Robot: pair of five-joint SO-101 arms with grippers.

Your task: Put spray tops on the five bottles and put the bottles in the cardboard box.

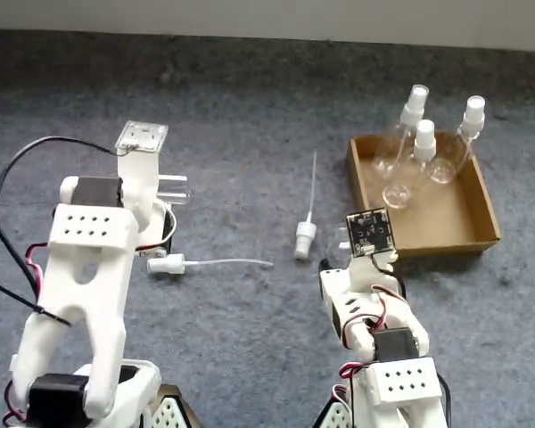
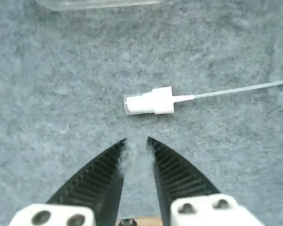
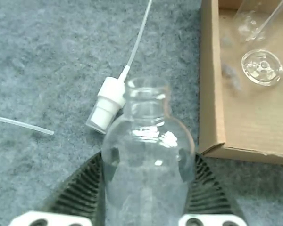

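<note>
My left gripper (image 2: 137,141) hovers over the grey carpet, open by a narrow gap with nothing in it. Just past its tips lies a white spray top (image 2: 150,101) (image 1: 167,263) with a long thin tube. An uncapped clear bottle (image 1: 172,188) lies on its side beyond that. My right gripper (image 3: 148,162) is shut on another clear, uncapped bottle (image 3: 148,141), neck pointing away. A second spray top (image 3: 106,106) (image 1: 305,239) lies close beside that neck. The cardboard box (image 1: 455,221) holds three bottles (image 1: 419,152) with spray tops on.
The box's near left corner (image 3: 211,117) sits right beside the held bottle. The first spray top's tube (image 1: 236,262) stretches across the carpet between the two arms. The carpet's far edge meets a pale wall at the back.
</note>
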